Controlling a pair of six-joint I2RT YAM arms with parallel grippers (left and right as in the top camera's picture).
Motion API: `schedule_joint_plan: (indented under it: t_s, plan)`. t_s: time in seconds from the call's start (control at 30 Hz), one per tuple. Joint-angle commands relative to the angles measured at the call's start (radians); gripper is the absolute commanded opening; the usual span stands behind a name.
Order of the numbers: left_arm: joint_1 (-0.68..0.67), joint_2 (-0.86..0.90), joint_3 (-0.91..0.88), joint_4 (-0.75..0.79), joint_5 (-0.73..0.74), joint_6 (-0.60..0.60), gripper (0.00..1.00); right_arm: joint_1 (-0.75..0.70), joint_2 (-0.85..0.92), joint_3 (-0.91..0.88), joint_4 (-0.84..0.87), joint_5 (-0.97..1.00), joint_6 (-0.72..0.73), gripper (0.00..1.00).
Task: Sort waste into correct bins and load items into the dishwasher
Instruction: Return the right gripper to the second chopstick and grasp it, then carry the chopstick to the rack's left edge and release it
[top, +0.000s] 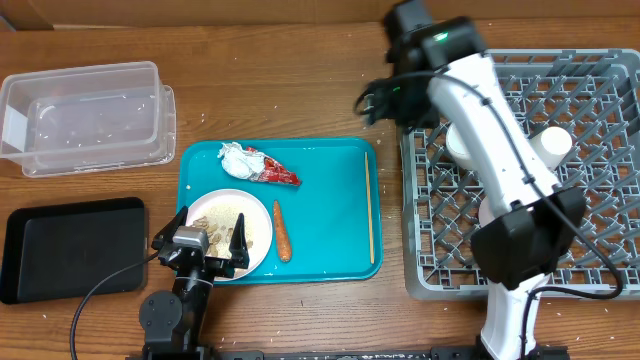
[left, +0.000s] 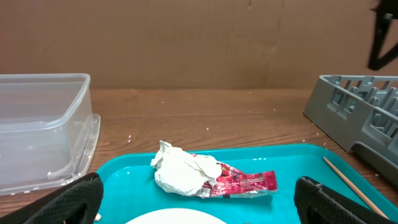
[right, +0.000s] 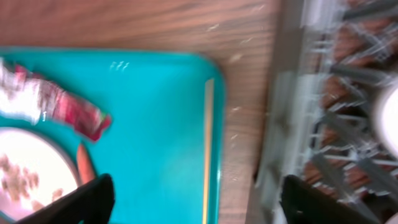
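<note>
Both claws are spread and empty. My left claw (top: 205, 243) hovers over the near-left corner of the teal tray (top: 330, 200), above the white plate (top: 260, 222). My right claw (top: 378, 100) hangs near the tray's far-right corner, beside the grey dish rack (top: 440, 250). At the tray's far left, the crumpled tissue (left: 180, 171) touches the red-and-white wrapper (left: 245, 183). Both look soft and very light, so I'd pinch each at its bunched middle. The carrot (top: 282, 232), just right of the plate, looks firm and apt to roll, so I'd grip it across the thick end. The chopstick (top: 371, 205) along the tray's right edge is thin, stiff and flat-lying. I'd take it crosswise at mid-length. The plate, carrying rice scraps (top: 225, 215), is rigid, slick and breakable, so I'd hold it by the rim.
</note>
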Motion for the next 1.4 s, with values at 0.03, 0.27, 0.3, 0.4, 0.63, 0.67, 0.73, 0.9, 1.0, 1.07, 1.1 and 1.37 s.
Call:
schedule_joint_plan:
  t_s: [0.03,0.27,0.3,0.4,0.63,0.67,0.73,0.9,1.0,1.07,1.1,1.37]
  plan:
    - [-0.006,-0.011,-0.004,-0.002,-0.009,0.023,1.0,0.092,0.013,-0.032,0.015,0.083,0.095,0.95]
    - [-0.006,-0.011,-0.004,-0.002,-0.009,0.023,1.0,0.154,0.046,-0.241,0.154,0.101,0.121,0.98]
    - [-0.006,-0.011,-0.004,-0.002,-0.009,0.023,1.0,0.154,0.05,-0.282,0.182,0.096,0.121,0.98]
    - [-0.006,-0.011,-0.004,-0.002,-0.009,0.023,1.0,0.153,0.054,-0.368,0.241,0.038,0.121,0.97]
    - [-0.006,-0.011,-0.004,-0.002,-0.009,0.023,1.0,0.152,0.058,-0.493,0.332,-0.044,0.121,0.96]
    - [-0.006,-0.011,-0.004,-0.002,-0.009,0.023,1.0,0.153,0.058,-0.505,0.344,-0.054,0.121,0.96]
    - [-0.006,-0.011,-0.004,-0.002,-0.009,0.023,1.0,0.155,0.058,-0.537,0.379,-0.08,0.121,0.95]
    - [-0.006,-0.011,-0.004,-0.002,-0.009,0.023,1.0,0.154,0.058,-0.602,0.433,-0.101,0.122,0.94]
    - [-0.006,-0.011,-0.004,-0.002,-0.009,0.023,1.0,0.154,0.06,-0.636,0.457,-0.101,0.122,0.87]
    - [-0.006,-0.011,-0.004,-0.002,-0.009,0.023,1.0,0.157,0.06,-0.658,0.475,-0.101,0.122,0.71]
    - [-0.006,-0.011,-0.004,-0.002,-0.009,0.023,1.0,0.159,0.06,-0.666,0.483,-0.098,0.122,0.6]
    - [-0.006,-0.011,-0.004,-0.002,-0.009,0.023,1.0,0.165,0.055,-0.617,0.441,-0.041,0.182,0.04]
